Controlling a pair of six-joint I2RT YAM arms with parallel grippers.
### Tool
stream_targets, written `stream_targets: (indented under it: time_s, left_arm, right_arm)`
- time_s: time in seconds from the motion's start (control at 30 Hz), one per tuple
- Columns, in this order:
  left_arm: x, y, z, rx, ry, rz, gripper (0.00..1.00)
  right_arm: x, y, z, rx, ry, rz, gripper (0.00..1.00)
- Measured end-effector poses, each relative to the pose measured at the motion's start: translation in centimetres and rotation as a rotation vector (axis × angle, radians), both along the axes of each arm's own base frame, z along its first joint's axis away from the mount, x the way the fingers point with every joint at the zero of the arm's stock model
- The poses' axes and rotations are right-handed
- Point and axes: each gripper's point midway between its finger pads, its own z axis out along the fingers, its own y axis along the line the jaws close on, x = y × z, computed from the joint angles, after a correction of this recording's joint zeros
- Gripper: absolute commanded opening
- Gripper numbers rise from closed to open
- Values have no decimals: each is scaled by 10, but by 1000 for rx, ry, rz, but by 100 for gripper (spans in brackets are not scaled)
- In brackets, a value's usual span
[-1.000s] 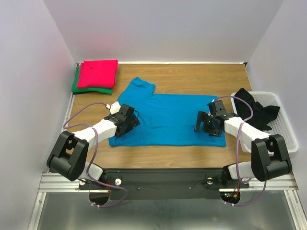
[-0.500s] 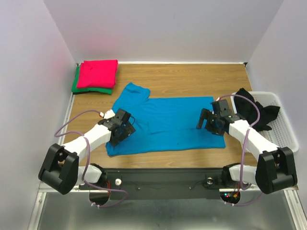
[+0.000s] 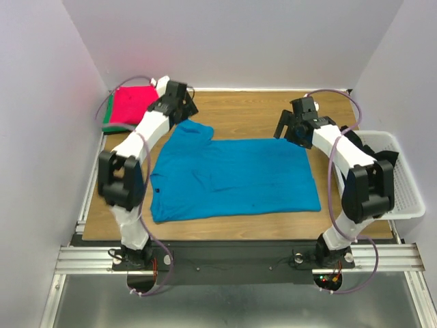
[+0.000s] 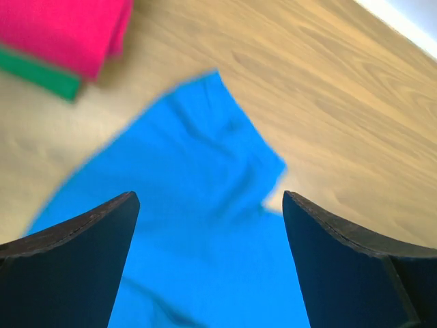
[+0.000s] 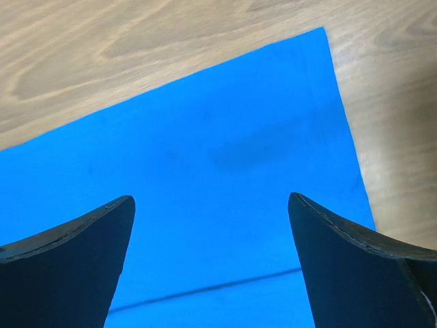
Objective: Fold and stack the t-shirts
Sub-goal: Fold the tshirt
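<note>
We hold our left gripper (image 3: 185,112) and right gripper (image 3: 286,131) spread wide over the far corners of the blue shirt (image 3: 232,179), which lies flat mid table (image 3: 252,106), long side left to right, sleeve pointing far-left.

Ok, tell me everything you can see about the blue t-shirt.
The blue t-shirt is bright, plain soft cloth, spread flat on the wooden table as a rough rectangle, lightly creased, with one short sleeve sticking out at its far left corner. It lies apart from the folded red and green stack. The left hand and right hand hover open over its far corners; neither grips it.
</note>
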Motion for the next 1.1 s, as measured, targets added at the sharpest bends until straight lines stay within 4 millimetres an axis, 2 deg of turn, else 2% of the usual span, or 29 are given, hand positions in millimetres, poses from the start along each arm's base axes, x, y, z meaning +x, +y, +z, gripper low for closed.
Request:
stream_targets:
  time_s: [0.03, 0.1, 0.17, 0.23, 0.3, 0.37, 0.47, 0.57, 0.6, 0.73, 0.87, 1.0, 1.07, 1.1]
  left_arm:
    - [14, 1, -3, 21, 6, -4, 98]
    - [71, 5, -13, 82, -2, 6, 98]
    - [106, 5, -29, 134, 5, -3, 98]
    - [131, 4, -50, 165, 19, -20, 95]
    - [144, 5, -79, 184, 60, -46, 91]
    - [144, 7, -104, 192, 106, -76, 89]
    - [140, 17, -123, 196, 155, -90, 86]
    - [141, 25, -127, 194, 160, -95, 81]
    - [143, 28, -128, 193, 157, -94, 76]
    - [139, 35, -140, 198, 178, -104, 71]
    - [140, 29, -140, 187, 171, -134, 69]
    - [142, 23, -141, 183, 163, -159, 61]
    - [143, 19, -141, 179, 159, -174, 61]
    - [143, 17, -141, 180, 157, -181, 55]
  right_arm:
    - [6, -1, -6, -13, 14, 2, 100]
    - [13, -6, -17, -30, 37, -2, 100]
    - [15, -9, -25, -43, 58, -5, 100]
    - [16, -14, -33, -58, 80, -12, 100]
    - [19, -18, -37, -67, 89, -18, 100]
    - [20, -21, -42, -73, 99, -22, 100]
    - [22, -24, -44, -78, 104, -29, 100]
    - [22, -27, -45, -82, 106, -37, 100]
    - [22, -28, -45, -83, 105, -40, 100]
    - [25, -30, -44, -82, 102, -45, 100]
    - [25, -31, -44, -85, 102, -48, 100]
    - [25, -33, -44, -93, 100, -54, 100]
    - [25, -34, -44, -97, 100, -58, 100]
    - [25, -35, -44, -100, 100, -59, 100]
